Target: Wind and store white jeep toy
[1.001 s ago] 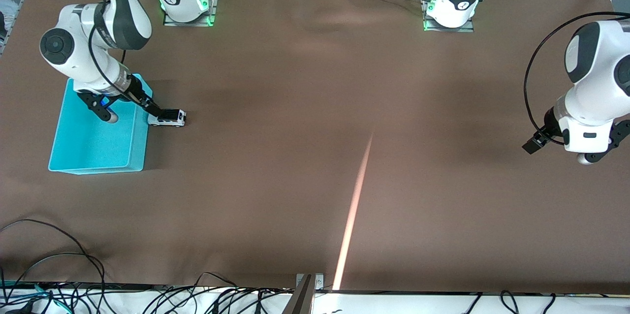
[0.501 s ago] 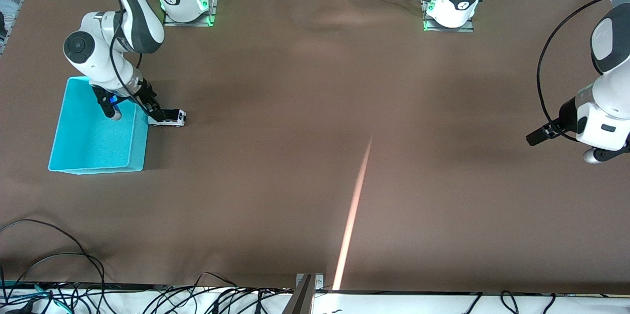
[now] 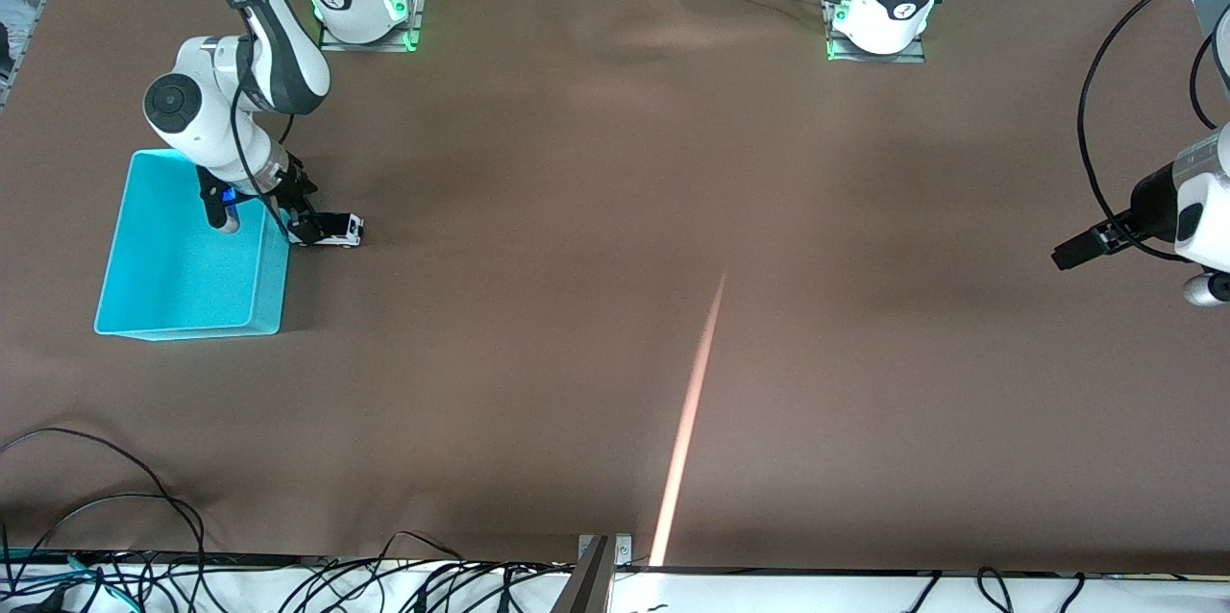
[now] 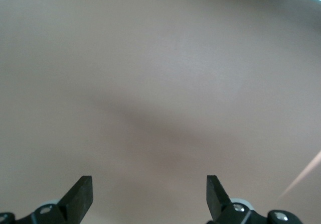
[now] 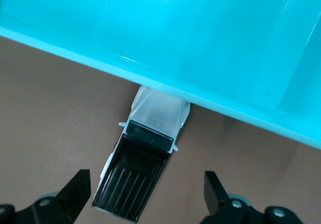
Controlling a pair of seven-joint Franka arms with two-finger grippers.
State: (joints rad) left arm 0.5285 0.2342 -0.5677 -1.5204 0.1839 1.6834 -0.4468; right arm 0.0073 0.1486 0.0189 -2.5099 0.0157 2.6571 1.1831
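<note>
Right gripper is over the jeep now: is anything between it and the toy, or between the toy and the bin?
Nothing visible. The right gripper hangs open directly over the white jeep toy, one finger to each side. The jeep's nose reaches the cyan bin; only the bin's own wall stands between them.

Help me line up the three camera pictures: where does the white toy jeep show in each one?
Front view: the toy jeep sits on the table right beside the cyan bin, on the bin's side toward the left arm, partly covered by the right claw.
Left wrist view: not in it; only bare brown table.
Right wrist view: center, its nose against the bin's wall, black roof between the open claw fingers.
Shared landmark: the cyan bin.
</note>
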